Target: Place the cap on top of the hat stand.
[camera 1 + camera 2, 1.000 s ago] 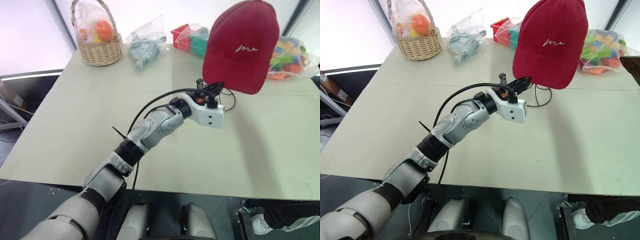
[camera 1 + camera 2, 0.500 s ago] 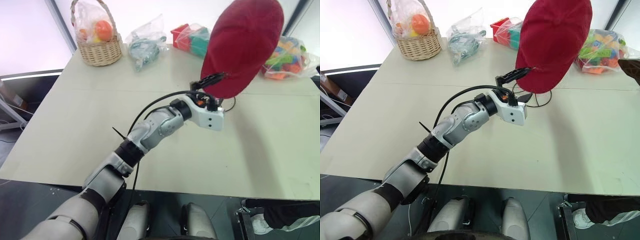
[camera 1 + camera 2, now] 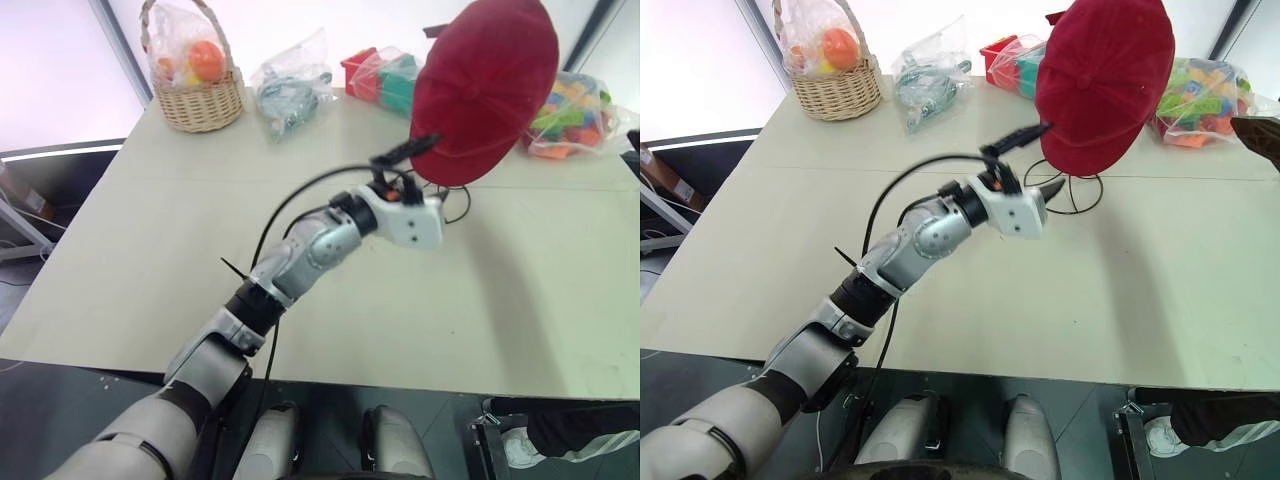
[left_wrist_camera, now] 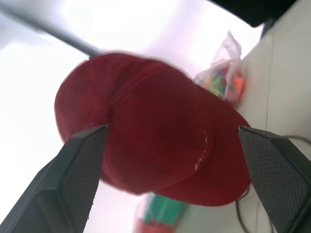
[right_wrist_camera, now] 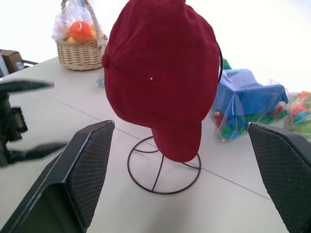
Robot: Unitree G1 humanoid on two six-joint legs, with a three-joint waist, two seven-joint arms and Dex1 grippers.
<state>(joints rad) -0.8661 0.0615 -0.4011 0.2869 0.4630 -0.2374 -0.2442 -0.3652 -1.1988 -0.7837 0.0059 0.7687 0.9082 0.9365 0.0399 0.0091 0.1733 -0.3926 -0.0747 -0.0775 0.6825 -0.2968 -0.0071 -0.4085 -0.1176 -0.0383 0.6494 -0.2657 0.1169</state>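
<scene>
My left claw [image 3: 1034,157] stands wide open with nothing in it, one finger beside the cap above its lower edge and the other lower down near the stand's stem. From the left wrist view the two fingers [image 4: 80,170] frame the cap with a gap on both sides, so I read no contact. My right claw [image 5: 180,179] is also spread wide and empty, off to the side and looking across at the cap.

The cap sits over the wire head of the stand [image 5: 163,170], brim hanging down toward the ring base, which rests on the table [image 3: 970,300]. I judge the placing done, though the cap looks tilted, more on one side than squarely on.

The risk now is my own withdrawal. That upper finger is close beside the cap; if I lift or swing toward the cap while pulling back, I could hook the fabric and drag it off, or nudge the light stand so it tips. The cable looping off my left wrist could also snag the base ring. The cap's uneven seat may let it slide round by itself.
</scene>
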